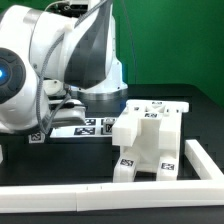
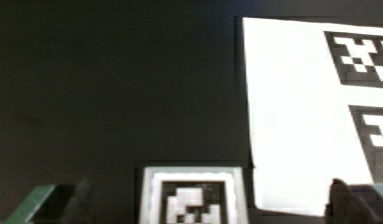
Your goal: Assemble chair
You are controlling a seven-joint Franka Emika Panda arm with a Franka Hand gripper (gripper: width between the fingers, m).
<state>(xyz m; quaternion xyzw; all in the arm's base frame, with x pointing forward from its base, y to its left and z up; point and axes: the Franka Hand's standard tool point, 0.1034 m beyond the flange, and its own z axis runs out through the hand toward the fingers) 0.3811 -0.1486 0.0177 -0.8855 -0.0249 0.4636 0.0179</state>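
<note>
The part-built chair (image 1: 150,140) stands at four o'clock in the exterior view, seemingly well along yet unfinished; the gripper (image 2: 206,203) hangs spread and empty over a small tagged piece (image 2: 191,190) near the marker board (image 2: 286,90).

Exterior view bright and even; wrist view dim, its marker board (image 2: 286,90) glaring, fingers (image 2: 46,205) blurred.

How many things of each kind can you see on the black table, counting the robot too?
Robot arm: 1
Marker board: 1
Small tagged white piece: 1
Cluster of white chair parts: 1 (its separate parts are too hard to tell apart)
White border rail: 1
Total: 5
</note>
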